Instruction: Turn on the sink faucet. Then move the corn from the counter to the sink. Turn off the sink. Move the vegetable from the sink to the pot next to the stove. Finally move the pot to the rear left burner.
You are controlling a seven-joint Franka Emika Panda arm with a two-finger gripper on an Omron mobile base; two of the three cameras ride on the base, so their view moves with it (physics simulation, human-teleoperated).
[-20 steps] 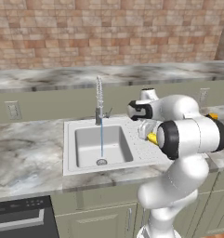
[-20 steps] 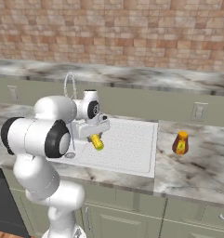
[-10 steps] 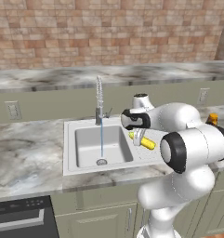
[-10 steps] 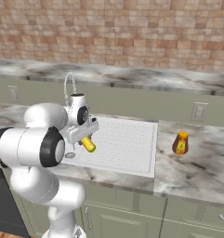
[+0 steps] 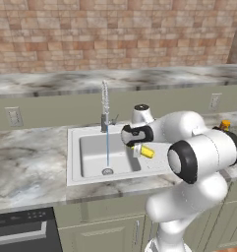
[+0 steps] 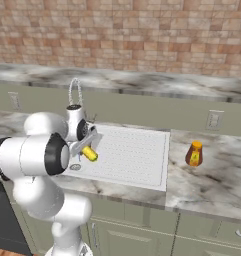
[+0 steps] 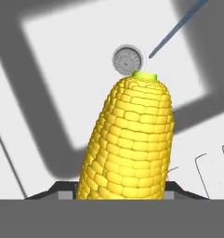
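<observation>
Sink basin (image 5: 93, 155) lies open below; faucet (image 5: 105, 106) and water stream (image 5: 108, 147) stand at its back.

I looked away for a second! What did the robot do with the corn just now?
The gripper carried the corn sideways from over the draining board toward the sink basin, gripping it throughout. Water kept running from the faucet, and the bottle stayed put.

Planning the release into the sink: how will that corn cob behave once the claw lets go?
The corn looks rounded and tapered, so it would probably roll in the sink basin. Its bumpy kernels likely help the claw grip. With water running, it may get slippery.
</observation>
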